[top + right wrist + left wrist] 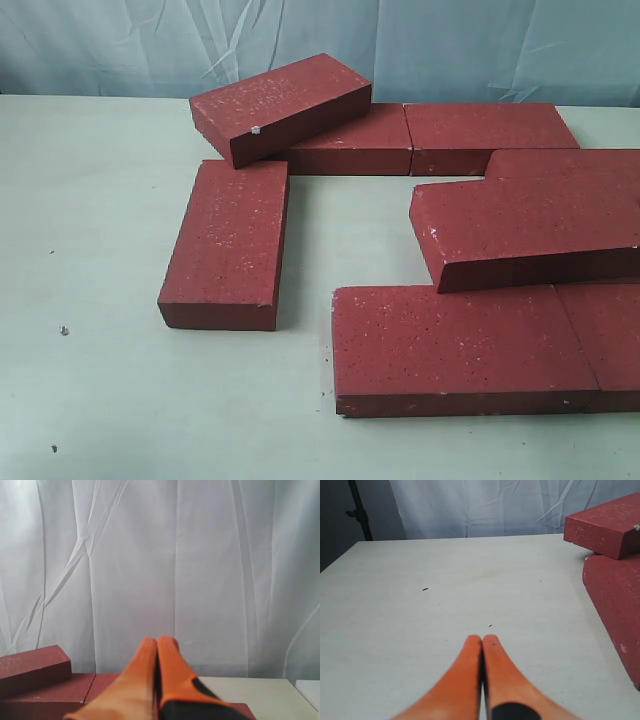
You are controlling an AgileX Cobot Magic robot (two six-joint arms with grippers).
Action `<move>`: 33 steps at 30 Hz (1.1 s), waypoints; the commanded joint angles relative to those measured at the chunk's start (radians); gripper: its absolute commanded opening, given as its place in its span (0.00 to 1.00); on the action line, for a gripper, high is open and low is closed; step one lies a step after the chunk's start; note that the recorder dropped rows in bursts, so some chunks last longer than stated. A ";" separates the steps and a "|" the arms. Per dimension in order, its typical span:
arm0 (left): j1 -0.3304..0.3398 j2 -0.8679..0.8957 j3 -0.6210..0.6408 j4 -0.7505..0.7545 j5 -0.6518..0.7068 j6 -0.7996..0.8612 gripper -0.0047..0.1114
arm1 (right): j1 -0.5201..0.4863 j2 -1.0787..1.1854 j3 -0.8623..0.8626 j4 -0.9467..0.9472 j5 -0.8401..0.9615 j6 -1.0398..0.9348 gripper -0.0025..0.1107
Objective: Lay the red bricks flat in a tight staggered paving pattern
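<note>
Viewing the red bricks (pixel 460 345) through the exterior camera, I see eight dark-red rectangular blocks. They are thick, matte and rough, and flecked with tiny white specks. Most lie flat on the table (pixel 100 380).

The chipped brick (pixel 280 108) has a small white chip at one lower corner and sits tilted, with one end propped on a back-row brick (pixel 350 145). A second tilted brick (pixel 530 230) rests across its flat neighbours. The lone brick (pixel 228 242) lies flat, separated from the front bricks by a strip of bare table.

My left gripper (pixel 482 639) is closed on nothing, its orange fingers pressed together well above the tabletop. The chipped brick and the lone brick lie ahead of it and off to one side, well apart from the fingertips.

My right gripper (pixel 157 641) is also closed and empty. Bricks lie below and ahead of it, with no contact visible.

The table is pale, smooth and flat, with a few small dark crumbs (pixel 64 330) scattered on it. A creased white curtain (pixel 120 45) hangs behind the bricks. A black stand (pixel 360 510) rises beyond the table's far corner in the left wrist view.
</note>
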 commanded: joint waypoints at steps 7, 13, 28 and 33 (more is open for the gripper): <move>0.000 -0.005 0.005 0.002 -0.013 -0.002 0.04 | -0.007 0.440 -0.312 -0.011 0.275 -0.009 0.02; 0.000 -0.005 0.005 0.002 -0.013 -0.002 0.04 | -0.007 0.528 -0.305 0.030 0.240 -0.009 0.02; 0.000 -0.005 0.005 0.002 -0.011 -0.002 0.04 | -0.007 0.760 -0.441 0.068 0.397 0.002 0.02; 0.000 -0.005 0.005 0.004 -0.011 -0.002 0.04 | -0.007 0.894 -0.529 0.077 0.487 0.002 0.02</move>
